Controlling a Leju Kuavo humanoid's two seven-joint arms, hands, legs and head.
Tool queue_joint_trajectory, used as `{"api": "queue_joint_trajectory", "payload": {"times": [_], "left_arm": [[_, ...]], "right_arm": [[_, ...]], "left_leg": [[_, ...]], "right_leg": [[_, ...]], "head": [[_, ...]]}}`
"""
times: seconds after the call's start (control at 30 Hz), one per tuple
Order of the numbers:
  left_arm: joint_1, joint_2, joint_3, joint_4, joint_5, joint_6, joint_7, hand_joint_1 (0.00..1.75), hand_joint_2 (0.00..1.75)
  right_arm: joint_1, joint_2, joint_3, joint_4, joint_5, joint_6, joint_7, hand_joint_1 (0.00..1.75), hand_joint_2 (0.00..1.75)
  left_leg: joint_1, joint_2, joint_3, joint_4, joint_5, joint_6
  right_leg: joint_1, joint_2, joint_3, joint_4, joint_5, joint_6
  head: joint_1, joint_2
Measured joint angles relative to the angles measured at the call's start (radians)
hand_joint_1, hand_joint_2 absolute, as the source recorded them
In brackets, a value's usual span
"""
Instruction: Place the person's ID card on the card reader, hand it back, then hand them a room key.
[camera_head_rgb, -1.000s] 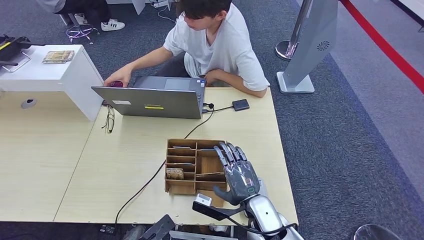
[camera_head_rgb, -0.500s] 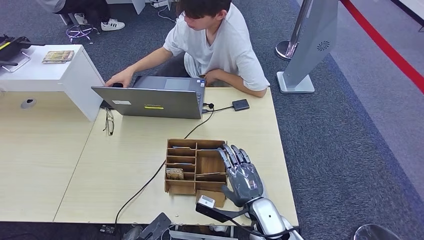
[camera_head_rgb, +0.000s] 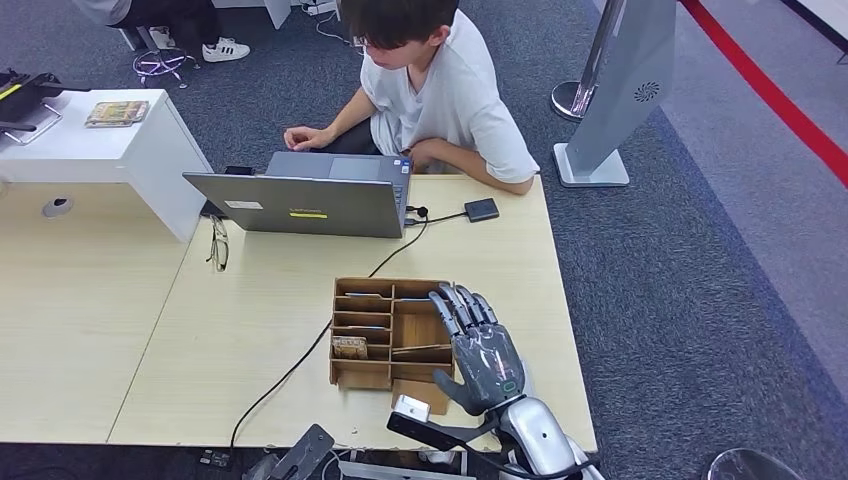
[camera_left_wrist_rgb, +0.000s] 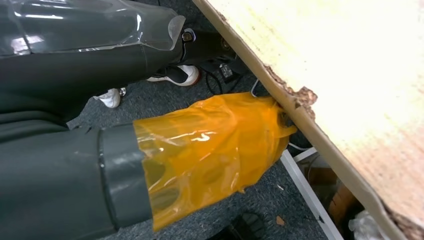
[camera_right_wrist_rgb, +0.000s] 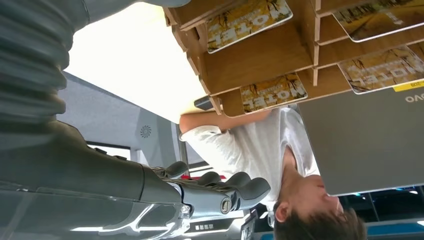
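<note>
Head view shows the right hand (camera_head_rgb: 484, 352) empty, fingers spread, hovering over the wooden card rack (camera_head_rgb: 388, 331) on the tabletop (camera_head_rgb: 260, 300), where the room key cards (camera_right_wrist_rgb: 271, 92) lie unpicked; judging by this, key handover remains. Left hand is open.

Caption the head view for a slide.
Right hand open over the wooden card organizer; person at laptop.
</note>
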Motion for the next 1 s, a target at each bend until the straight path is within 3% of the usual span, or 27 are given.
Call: {"api": "queue_joint_trajectory", "payload": {"times": [0.13, 0.27, 0.37, 0.53, 1.0], "left_arm": [[-0.003, 0.0, 0.02, 0.04, 0.026, 0.062, -0.048, 0.0, 0.0], [-0.1, -0.011, 0.149, 0.384, 0.086, 0.245, -0.366, 0.0, 0.0], [-0.154, -0.02, 0.214, 0.551, 0.089, 0.278, -0.457, 0.0, 0.0], [-0.2, -0.054, 0.274, 0.659, 0.079, 0.278, -0.466, 0.0, 0.0], [-0.231, -0.093, 0.361, 0.717, 0.061, 0.272, -0.451, 0.0, 0.0]], "right_arm": [[-0.002, -0.003, 0.009, -0.019, -0.031, -0.006, -0.03, 0.0, 1.75], [-0.025, -0.017, 0.044, -0.013, -0.091, -0.039, -0.064, 0.02, 1.75], [-0.029, -0.025, 0.058, -0.01, -0.095, -0.045, -0.065, 0.04, 1.75], [-0.031, -0.032, 0.076, -0.01, -0.095, -0.042, -0.063, 0.11, 1.75], [-0.03, -0.034, 0.094, -0.002, -0.088, -0.037, -0.053, 0.11, 1.75]], "left_leg": [[0.0, 0.0, 0.0, 0.0, 0.0, 0.0], [0.001, 0.0, 0.0, 0.0, 0.0, 0.0], [0.001, -0.004, 0.001, 0.0, 0.001, 0.0], [-0.002, -0.024, 0.007, -0.003, -0.002, -0.001], [-0.003, -0.024, 0.016, -0.011, 0.007, -0.003]], "right_leg": [[0.0, 0.0, 0.0, 0.0, 0.0, 0.0], [0.001, 0.0, 0.0, 0.0, 0.0, 0.0], [0.0, -0.003, 0.002, 0.0, -0.001, 0.001], [-0.002, -0.024, 0.011, -0.002, -0.012, 0.006], [-0.003, -0.026, 0.018, -0.005, -0.004, 0.003]], "head": [[0.0, 0.0], [0.0, 0.0], [0.0, 0.0], [0.0, 0.0], [0.0, 0.0]]}}
